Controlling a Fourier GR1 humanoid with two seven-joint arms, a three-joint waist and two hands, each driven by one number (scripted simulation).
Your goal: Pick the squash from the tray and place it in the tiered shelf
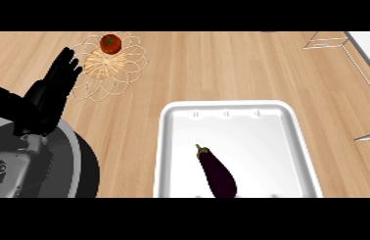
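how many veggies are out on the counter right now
2. A dark purple eggplant lies in the white tray, toward its near end. A small red tomato sits on the wire trivet at far left. More could lie outside the view.

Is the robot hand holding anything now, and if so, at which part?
Nothing is held. The left robot hand is open at the left edge, fingers up, and the dark vegetable lies untouched in the white tray.

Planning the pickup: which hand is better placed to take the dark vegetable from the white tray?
Probably the right, though it is out of view. The left hand rests open at the far left, while the vegetable lies in the tray right of centre.
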